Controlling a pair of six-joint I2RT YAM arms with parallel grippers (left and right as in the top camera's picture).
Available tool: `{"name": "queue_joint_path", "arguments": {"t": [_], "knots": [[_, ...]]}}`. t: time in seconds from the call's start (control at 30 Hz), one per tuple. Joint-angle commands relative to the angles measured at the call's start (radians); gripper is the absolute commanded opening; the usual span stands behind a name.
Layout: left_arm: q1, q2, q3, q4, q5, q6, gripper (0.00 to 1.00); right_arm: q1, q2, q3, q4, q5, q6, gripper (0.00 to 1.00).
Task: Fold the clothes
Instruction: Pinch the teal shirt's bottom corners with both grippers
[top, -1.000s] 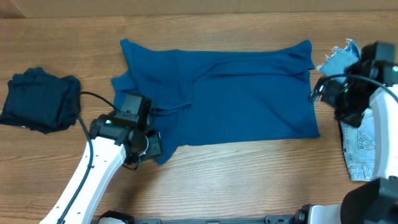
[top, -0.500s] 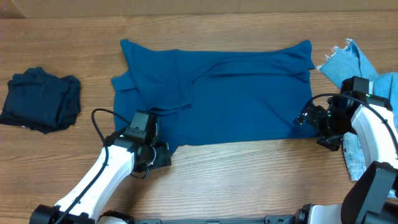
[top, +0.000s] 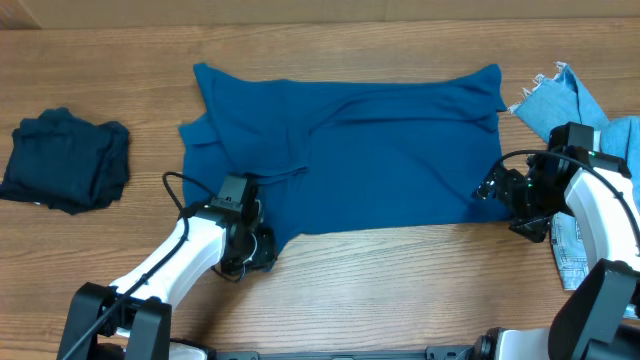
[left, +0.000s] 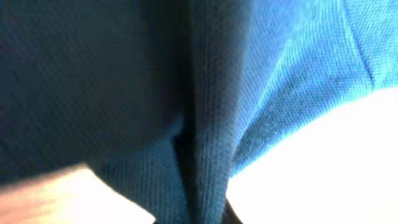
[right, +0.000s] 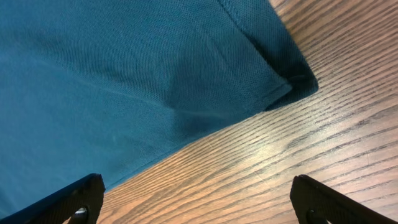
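Wooden table (top: 400, 280) fills the overhead view, grain running left to right. The blue shirt (top: 380, 150) lies spread flat across the middle, rumpled towards its left side. A dark folded garment (top: 65, 160) sits well apart at far left, and a light denim piece (top: 555, 100) lies at the right edge.

The left gripper (top: 252, 245) is down on the shirt's near-left corner. Its wrist camera sees mostly bunched blue cloth pressed close, so I cannot tell how its jaws stand. The right gripper (top: 492, 188) is at the shirt's near-right corner, fingertips (right: 74, 199) spread wide with nothing held, hem and bare wood between them.

Against half a second ago, the left gripper has edged slightly right along the hem and the right arm has not moved.
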Motion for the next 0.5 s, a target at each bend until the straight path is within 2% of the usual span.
{"name": "queue_joint_path", "arguments": {"t": [0.0,0.03,0.13,0.23,0.4,0.47], "knots": [[-0.008,-0.068,0.077,-0.065,0.035,0.021,0.04,-0.003,-0.016,-0.032,0.013,-0.009,-0.013,0.99],[-0.008,-0.091,0.097,-0.071,0.035,0.024,0.04,-0.003,-0.016,-0.062,0.037,-0.008,0.004,0.87],[-0.008,-0.124,0.121,-0.070,0.028,0.027,0.04,-0.003,-0.016,-0.158,0.195,-0.008,0.109,0.76],[-0.008,-0.124,0.121,-0.087,0.027,0.028,0.04,-0.003,-0.016,-0.188,0.253,0.003,0.151,0.62],[-0.008,-0.124,0.121,-0.086,0.015,0.028,0.04,-0.003,-0.016,-0.235,0.312,0.067,0.230,0.60],[-0.008,-0.124,0.121,-0.086,0.009,0.028,0.04,-0.003,-0.016,-0.260,0.351,0.100,0.268,0.53]]}}
